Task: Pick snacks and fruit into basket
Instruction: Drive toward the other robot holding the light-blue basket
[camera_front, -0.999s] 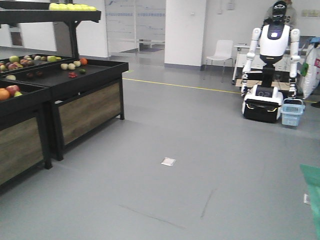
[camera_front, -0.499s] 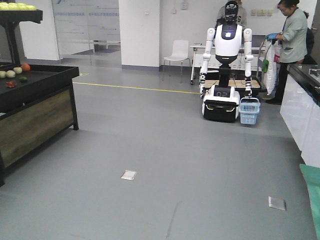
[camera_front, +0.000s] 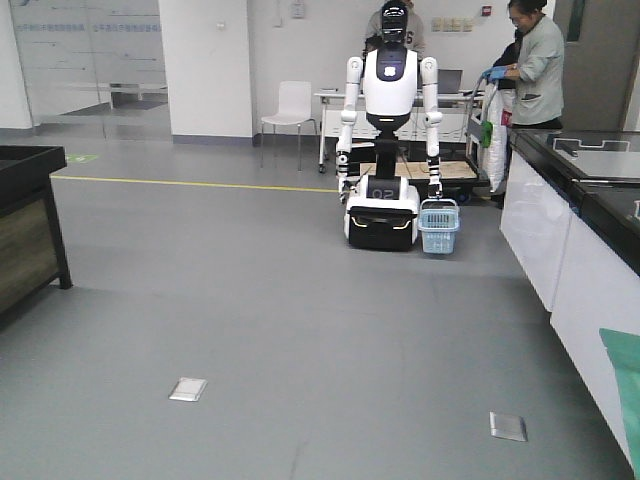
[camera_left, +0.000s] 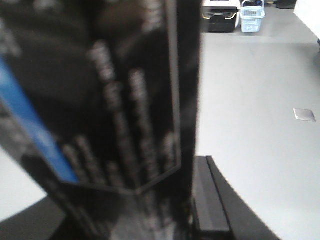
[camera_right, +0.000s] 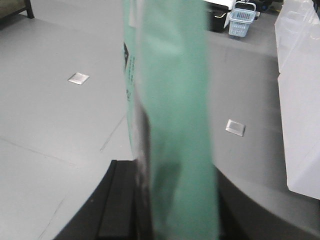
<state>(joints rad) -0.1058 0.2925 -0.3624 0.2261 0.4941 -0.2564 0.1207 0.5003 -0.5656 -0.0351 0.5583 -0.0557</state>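
My left gripper (camera_left: 165, 212) is shut on a dark glossy snack pouch (camera_left: 100, 100) with pale lettering and a blue patch; it fills most of the left wrist view. Black fingers show on both sides of it. My right gripper (camera_right: 175, 205) is shut on a teal snack pouch (camera_right: 175, 100) that stands upright. Its teal edge shows at the lower right of the front view (camera_front: 625, 395). A light blue basket (camera_front: 438, 226) stands on the floor far ahead beside a white humanoid robot (camera_front: 388, 90). It also shows in the wrist views (camera_left: 252, 12) (camera_right: 241, 17). No fruit is in view.
A black display stand's corner (camera_front: 30, 200) is at the left edge. A white counter with a dark top (camera_front: 570, 260) runs along the right. A person (camera_front: 535, 70) stands behind it near a table and a white chair (camera_front: 290, 110). Metal floor plates (camera_front: 188, 389) (camera_front: 508, 427) lie ahead.
The front view has swung right. The fruit stand has slid out to the left, the humanoid robot and basket have shifted toward the middle, and the white counter has come in at the right.
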